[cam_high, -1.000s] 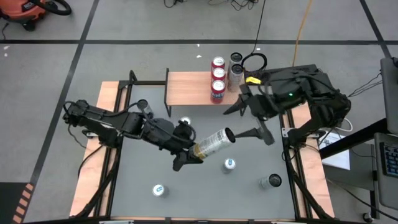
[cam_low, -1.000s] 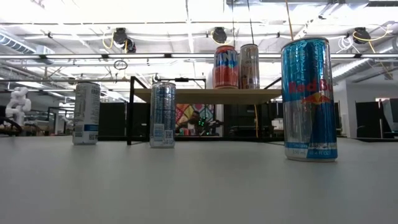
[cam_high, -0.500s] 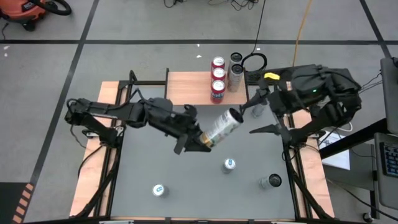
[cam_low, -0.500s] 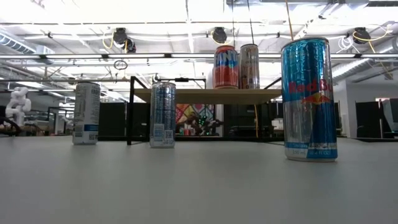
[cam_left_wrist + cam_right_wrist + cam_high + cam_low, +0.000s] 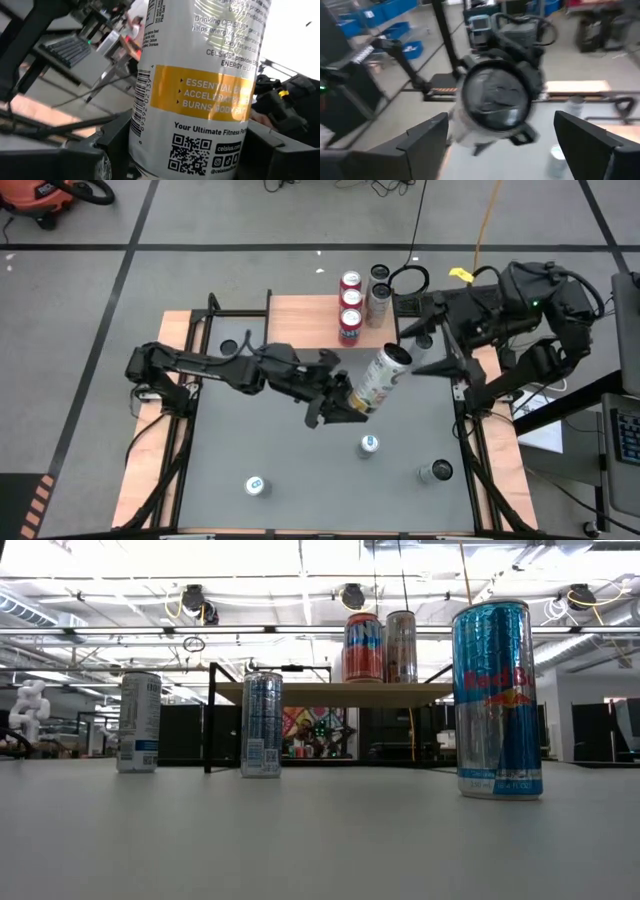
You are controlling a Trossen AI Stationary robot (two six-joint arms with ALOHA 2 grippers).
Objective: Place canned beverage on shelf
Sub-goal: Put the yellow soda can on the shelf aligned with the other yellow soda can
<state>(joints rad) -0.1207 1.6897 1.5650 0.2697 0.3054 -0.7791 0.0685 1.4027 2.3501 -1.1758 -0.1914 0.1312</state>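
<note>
My left gripper (image 5: 338,398) is shut on a white and yellow Celsius can (image 5: 380,378) above the middle of the table. The can also fills the left wrist view (image 5: 200,85). Its top (image 5: 497,100) points at my right gripper (image 5: 428,350). That gripper is open and touches nothing, hanging just off the can's top, near the table's far right. The shelf (image 5: 305,321) stands at the far edge and carries several cans at its right end (image 5: 351,300). In the low view the shelf (image 5: 300,693) is behind the standing cans. My left gripper pinches the can's lower part (image 5: 145,145), near its bottom end, between its two fingers. The fingers come slanting from the table's left and lie across the can. The can is lifted clear of the table and tilted, with its top toward the far right.
Loose cans stand on the grey table: one in the middle front (image 5: 369,444), one at the front left (image 5: 256,486), one at the front right (image 5: 435,471), one at the far left (image 5: 231,348). Pale wooden side boards (image 5: 150,450) with black rails flank the table.
My left gripper has carried the can toward the table's right and far edges, keeping it clear of the table. The can's top has swung round toward the far right. My right gripper has drawn back toward the far right edge, still open.
</note>
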